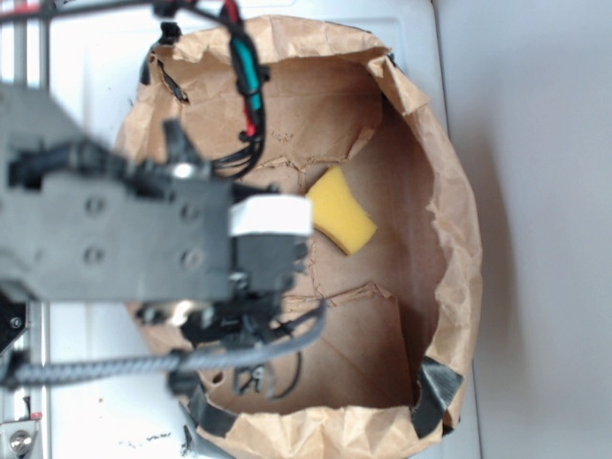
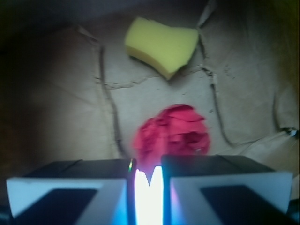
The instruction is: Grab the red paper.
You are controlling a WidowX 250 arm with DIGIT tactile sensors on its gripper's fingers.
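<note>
Exterior view: brown paper bag (image 1: 449, 220) lies open on white surface (image 1: 535, 191), crumpled rim walling floor on all sides. Arm (image 1: 115, 229) covers left half of bag opening; right half free. Yellow sponge (image 1: 341, 210) on bag floor just right of arm. Red paper hidden here.

Wrist view: creased brown floor. Gripper (image 2: 149, 180) fingers close together, narrow bright slit between, nothing held. Red paper (image 2: 173, 131), crumpled wad with many folds, sits just beyond fingertips. Sponge farther off, apart from paper.
</note>
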